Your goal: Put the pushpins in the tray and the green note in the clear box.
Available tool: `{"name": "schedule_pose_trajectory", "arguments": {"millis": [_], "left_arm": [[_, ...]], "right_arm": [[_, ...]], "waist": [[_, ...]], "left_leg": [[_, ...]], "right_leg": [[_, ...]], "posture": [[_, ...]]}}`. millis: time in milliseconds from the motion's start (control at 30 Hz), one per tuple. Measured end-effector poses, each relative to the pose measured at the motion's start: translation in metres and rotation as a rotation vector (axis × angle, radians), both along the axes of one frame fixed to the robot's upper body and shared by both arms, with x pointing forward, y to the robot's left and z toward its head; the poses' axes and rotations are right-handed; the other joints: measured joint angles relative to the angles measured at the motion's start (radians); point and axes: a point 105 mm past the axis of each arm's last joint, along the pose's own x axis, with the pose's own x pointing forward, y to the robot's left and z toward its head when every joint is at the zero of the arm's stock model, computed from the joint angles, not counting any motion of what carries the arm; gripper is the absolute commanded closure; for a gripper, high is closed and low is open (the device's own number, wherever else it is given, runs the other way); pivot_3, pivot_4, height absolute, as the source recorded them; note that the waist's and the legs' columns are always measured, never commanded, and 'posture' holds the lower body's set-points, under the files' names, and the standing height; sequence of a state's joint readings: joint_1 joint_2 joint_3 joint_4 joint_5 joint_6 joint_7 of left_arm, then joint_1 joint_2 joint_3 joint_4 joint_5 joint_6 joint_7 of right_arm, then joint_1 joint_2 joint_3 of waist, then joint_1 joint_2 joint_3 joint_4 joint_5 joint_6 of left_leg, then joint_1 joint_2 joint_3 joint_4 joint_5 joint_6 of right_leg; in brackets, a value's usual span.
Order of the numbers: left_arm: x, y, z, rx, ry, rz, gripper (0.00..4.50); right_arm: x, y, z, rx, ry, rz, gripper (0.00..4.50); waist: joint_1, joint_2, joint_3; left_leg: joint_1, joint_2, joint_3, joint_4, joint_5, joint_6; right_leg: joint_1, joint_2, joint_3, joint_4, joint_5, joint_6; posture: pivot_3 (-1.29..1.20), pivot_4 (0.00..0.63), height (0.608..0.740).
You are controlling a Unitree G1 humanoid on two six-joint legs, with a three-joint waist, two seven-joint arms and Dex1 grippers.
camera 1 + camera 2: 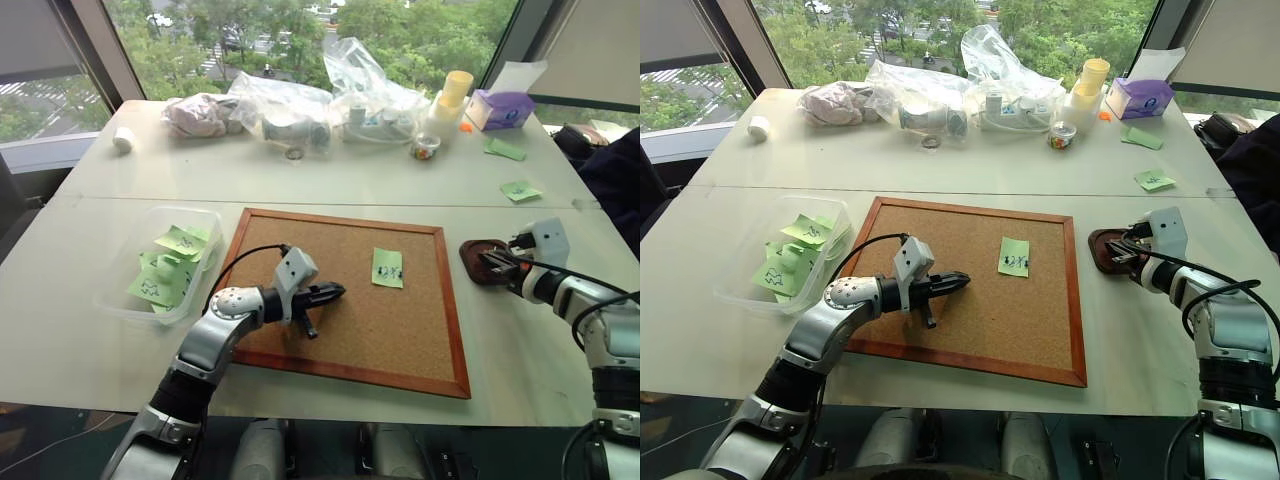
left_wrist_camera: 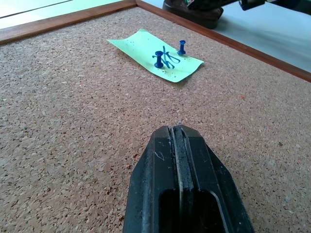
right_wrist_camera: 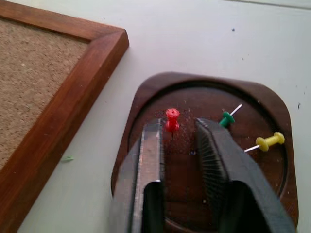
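Observation:
The green note (image 2: 146,46) lies on the cork board (image 1: 400,330), held by two blue pushpins (image 2: 159,59). My left gripper (image 2: 177,130) is shut and empty, hovering low over the cork a short way from the note. My right gripper (image 3: 177,128) is open over the dark brown tray (image 3: 204,99), which sits just right of the board. A red pushpin (image 3: 171,120) stands point-down between its fingertips, close to one finger (image 3: 150,145). Green (image 3: 226,118) and yellow (image 3: 269,142) pushpins lie in the tray. The clear box (image 1: 118,300), left of the board, holds several green notes.
Along the far table edge lie clear plastic bags (image 1: 350,85), a small cup of colourful bits (image 1: 425,148), a yellow cup stack (image 1: 455,92) and a purple box (image 1: 505,110). Two loose green slips (image 1: 520,190) lie at the right. A white roll (image 1: 123,138) sits far left.

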State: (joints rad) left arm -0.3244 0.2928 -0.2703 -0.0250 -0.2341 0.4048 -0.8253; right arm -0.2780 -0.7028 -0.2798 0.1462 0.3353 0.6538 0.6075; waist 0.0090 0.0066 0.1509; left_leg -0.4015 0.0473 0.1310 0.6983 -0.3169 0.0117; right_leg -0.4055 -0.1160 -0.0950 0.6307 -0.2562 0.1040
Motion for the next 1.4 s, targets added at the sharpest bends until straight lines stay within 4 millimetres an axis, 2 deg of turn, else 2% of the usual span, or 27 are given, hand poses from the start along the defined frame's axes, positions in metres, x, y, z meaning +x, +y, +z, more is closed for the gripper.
{"name": "schedule_pose_trajectory", "arguments": {"millis": [100,300,433,567,667,767,867,1000,1200,1400], "left_arm": [[0.000,0.000,0.000,0.003,-0.001,0.001,4.50],[0.000,0.000,0.000,0.003,-0.001,0.001,4.50],[0.000,0.000,0.000,0.004,-0.001,0.000,4.50],[0.000,0.000,0.000,0.004,-0.001,0.000,4.50],[0.000,0.000,0.000,0.004,-0.001,0.000,4.50],[0.000,-0.001,0.000,0.002,-0.002,-0.002,4.50],[0.000,-0.001,0.000,0.001,-0.002,-0.002,4.50],[0.000,-0.001,0.000,0.001,-0.002,0.000,4.50],[0.000,0.000,0.000,0.004,-0.004,0.004,4.50],[0.000,0.000,0.000,0.003,-0.006,0.006,4.50]], "right_arm": [[0.000,0.000,0.001,-0.002,-0.004,-0.002,1.01],[0.000,0.014,0.027,-0.024,-0.065,0.063,1.01],[-0.003,0.030,0.043,-0.017,-0.094,0.129,1.01],[-0.010,0.058,0.059,-0.011,-0.120,0.252,1.01],[-0.020,0.094,0.059,0.008,-0.108,0.406,1.01],[-0.025,0.114,0.052,0.023,-0.089,0.475,1.85],[-0.025,0.123,0.045,0.027,-0.070,0.496,3.18],[-0.026,0.131,0.035,0.025,-0.044,0.511,3.18],[-0.025,0.133,0.012,0.008,0.011,0.507,3.18],[-0.022,0.130,0.006,0.001,0.015,0.492,3.18]], "waist": [[0.000,0.000,0.000],[0.000,0.001,-0.001],[0.000,0.001,-0.001],[0.000,0.001,-0.001],[0.000,0.001,-0.001],[0.001,0.001,-0.001],[0.001,0.001,-0.001],[0.001,0.001,-0.001],[0.000,0.001,-0.001],[0.000,0.001,-0.001]], "left_leg": [[0.000,0.000,0.000,0.000,0.000,0.000],[0.000,0.000,0.000,0.000,0.000,0.000],[0.000,0.000,0.000,0.000,0.000,0.000],[0.000,0.001,-0.001,0.000,-0.001,0.001],[0.000,0.001,-0.001,0.000,-0.003,0.005],[0.000,0.001,-0.001,0.000,-0.003,0.005],[0.000,0.001,-0.001,0.000,-0.003,0.005],[0.000,0.000,-0.001,0.000,-0.003,0.004],[0.000,0.000,-0.001,0.000,-0.003,0.004],[0.000,0.000,-0.001,0.000,-0.003,0.004]], "right_leg": [[0.000,0.000,0.000,0.000,0.000,0.000],[0.000,0.000,0.000,0.000,0.000,0.000],[0.000,0.000,0.000,0.000,0.000,0.000],[0.000,0.000,0.000,0.000,0.000,0.000],[0.000,0.000,0.000,0.000,0.000,0.000],[0.000,-0.001,0.000,0.000,0.000,0.000],[0.000,-0.001,0.000,0.000,0.000,0.000],[0.000,-0.001,0.000,0.000,0.000,0.000],[0.000,-0.001,0.000,0.000,0.000,0.000],[0.000,-0.001,0.000,0.000,0.000,0.000]], "posture": [[0.00,0.150,0.740],[0.00,0.150,0.740],[0.00,0.150,0.740],[0.00,0.150,0.740],[0.00,0.150,0.740],[0.00,0.150,0.740],[0.00,0.150,0.740],[0.00,0.150,0.740],[0.00,0.150,0.740],[0.00,0.150,0.740]]}}
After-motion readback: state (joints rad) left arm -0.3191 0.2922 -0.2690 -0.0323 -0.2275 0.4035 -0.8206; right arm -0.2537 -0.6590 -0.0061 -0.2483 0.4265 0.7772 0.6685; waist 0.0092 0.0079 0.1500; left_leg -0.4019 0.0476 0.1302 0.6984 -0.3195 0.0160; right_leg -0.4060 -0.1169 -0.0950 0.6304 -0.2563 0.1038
